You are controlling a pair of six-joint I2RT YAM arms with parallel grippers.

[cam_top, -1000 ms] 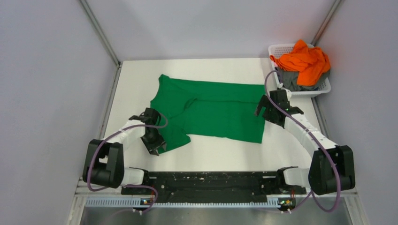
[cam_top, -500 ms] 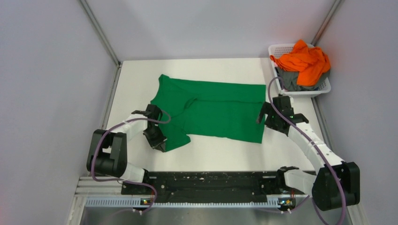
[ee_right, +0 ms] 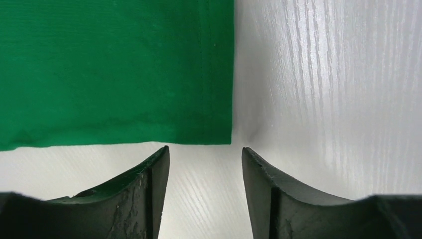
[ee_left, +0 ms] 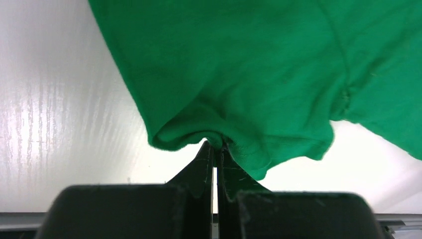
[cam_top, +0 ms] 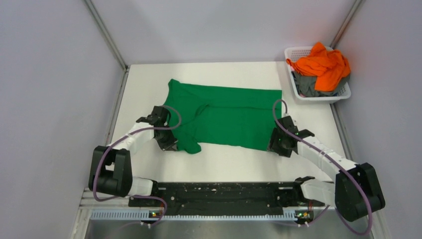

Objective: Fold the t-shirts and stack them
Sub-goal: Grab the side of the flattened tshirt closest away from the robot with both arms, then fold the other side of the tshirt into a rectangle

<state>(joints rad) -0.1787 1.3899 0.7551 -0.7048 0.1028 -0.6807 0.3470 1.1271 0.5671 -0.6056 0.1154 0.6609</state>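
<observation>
One green t-shirt (cam_top: pixel 224 117) lies spread flat mid-table (cam_top: pixel 239 159): plain, bright, near sleeve bunched. Soft, light, limp cloth, so grip corners/hems or it sags. Its near sleeve edge, probably, is pinched tight in left pincer (ee_left: pixel 215 147); right pincer (ee_right: pixel 204 154) gapes apart just short of hem corner. An orange shirt (cam_top: pixel 323 64) & grey shirt (cam_top: pixel 307 85) sit in basket (cam_top: pixel 318 98).

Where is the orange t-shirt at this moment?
In the top view, the orange t-shirt lies heaped on a grey t-shirt in the white basket at the far right corner of the table, beyond the open right gripper.
</observation>
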